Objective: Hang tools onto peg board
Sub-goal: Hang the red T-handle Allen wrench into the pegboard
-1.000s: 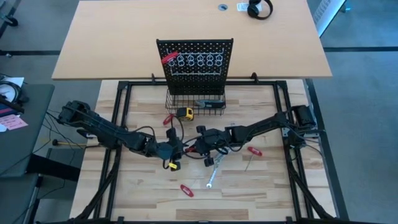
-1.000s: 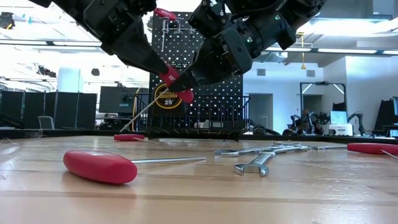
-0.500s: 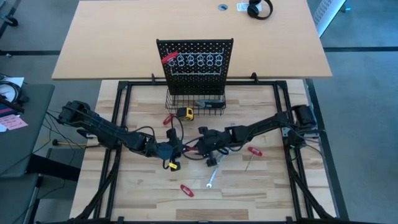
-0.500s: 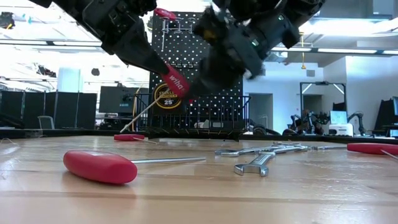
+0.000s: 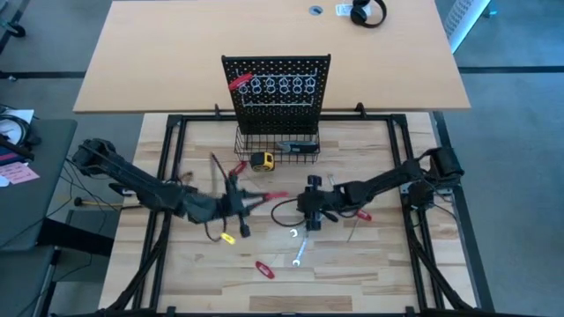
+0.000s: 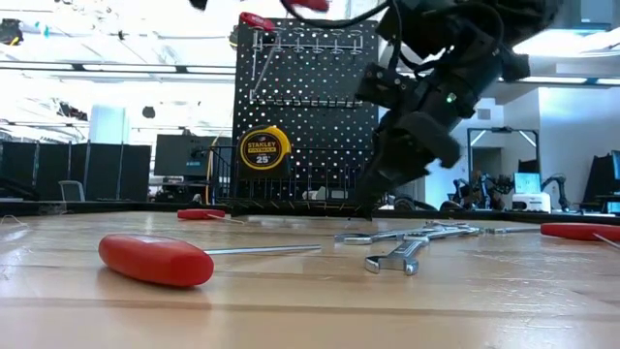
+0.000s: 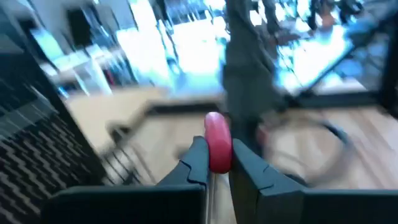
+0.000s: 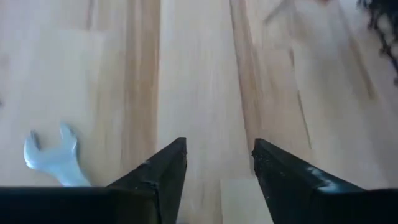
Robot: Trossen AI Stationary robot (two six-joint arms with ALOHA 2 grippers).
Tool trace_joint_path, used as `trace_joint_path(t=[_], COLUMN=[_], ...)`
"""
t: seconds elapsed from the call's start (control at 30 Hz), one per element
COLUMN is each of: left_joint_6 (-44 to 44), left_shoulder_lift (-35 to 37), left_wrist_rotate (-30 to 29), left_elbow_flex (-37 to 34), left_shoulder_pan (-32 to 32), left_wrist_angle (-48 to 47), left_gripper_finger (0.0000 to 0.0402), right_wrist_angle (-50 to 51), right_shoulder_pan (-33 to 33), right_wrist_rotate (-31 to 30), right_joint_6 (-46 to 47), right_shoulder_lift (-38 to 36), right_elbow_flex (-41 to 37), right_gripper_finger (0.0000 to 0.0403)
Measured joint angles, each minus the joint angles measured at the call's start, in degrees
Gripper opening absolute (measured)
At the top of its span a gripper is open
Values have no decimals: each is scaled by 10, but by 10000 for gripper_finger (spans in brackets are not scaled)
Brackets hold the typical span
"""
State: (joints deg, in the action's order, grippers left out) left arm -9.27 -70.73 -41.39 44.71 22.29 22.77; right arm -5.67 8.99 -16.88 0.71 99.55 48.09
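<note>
The black peg board (image 5: 276, 84) stands upright at the far side, with a red tool (image 5: 240, 82) hanging at its top left and a wire basket (image 5: 278, 145) at its foot. My left gripper (image 5: 254, 202) is at mid-table, shut on a red-handled screwdriver (image 5: 273, 197). My right gripper (image 5: 309, 220) is just to its right, open and tilted down over bare wood, with a silver wrench (image 8: 53, 158) on the table beside it. In the low view the held handle (image 6: 310, 4) shows only at the top edge. My left gripper pinches the screwdriver's red handle (image 7: 217, 158) between its two fingers. The rounded butt end (image 7: 217, 127) sticks out past the fingertips. The fingers lie level, pointing toward the table's right, along the tool. The screwdriver is lifted clear of the table.
On the table lie a red-handled screwdriver (image 6: 155, 260) near the front, another red tool (image 5: 359, 213) at the right, one (image 5: 238, 169) near the basket, and wrenches (image 6: 402, 254). A yellow tape measure (image 5: 262, 159) sits by the basket.
My right gripper has opened, let go of the red handle and swung down toward the table's right, over the wrench. My left gripper, shut on the handle, has risen and tipped up to level, carrying the screwdriver out of the top of the low view.
</note>
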Motion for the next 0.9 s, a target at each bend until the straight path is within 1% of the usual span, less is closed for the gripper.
trace_joint_path(t=[0.07,0.1,0.2,0.3,0.37,0.47,0.6,0.67,0.77,0.9], left_joint_6=[-70,-104,-184,-218,-225,-236,-248,-242,-243,-245], left_shoulder_lift=[28,44,84,107,112,101,74,66,60,59], left_wrist_rotate=[3,14,98,183,231,278,282,283,283,284], left_elbow_flex=[0,0,0,11,34,81,140,161,174,174], left_shoulder_pan=[-24,-40,-107,-187,-241,-312,-372,-391,-401,-406], left_wrist_angle=[37,54,115,147,146,125,65,55,52,52], left_gripper_finger=[18,18,18,18,18,18,18,18,18,18], right_wrist_angle=[-33,-44,-59,-67,-72,-71,-70,-70,-69,-68], right_shoulder_pan=[1,1,-5,-13,-17,-23,-23,-21,-18,-18], right_wrist_rotate=[0,0,0,0,0,0,0,0,1,2], right_joint_6=[-16,-22,-32,-36,-36,-37,-37,-37,-38,-40], right_shoulder_lift=[1,0,0,0,0,0,0,0,0,0], right_elbow_flex=[-8,-7,-6,-7,-7,-7,-7,-7,-7,-7], right_gripper_finger=[181,176,164,155,152,148,148,148,147,147])
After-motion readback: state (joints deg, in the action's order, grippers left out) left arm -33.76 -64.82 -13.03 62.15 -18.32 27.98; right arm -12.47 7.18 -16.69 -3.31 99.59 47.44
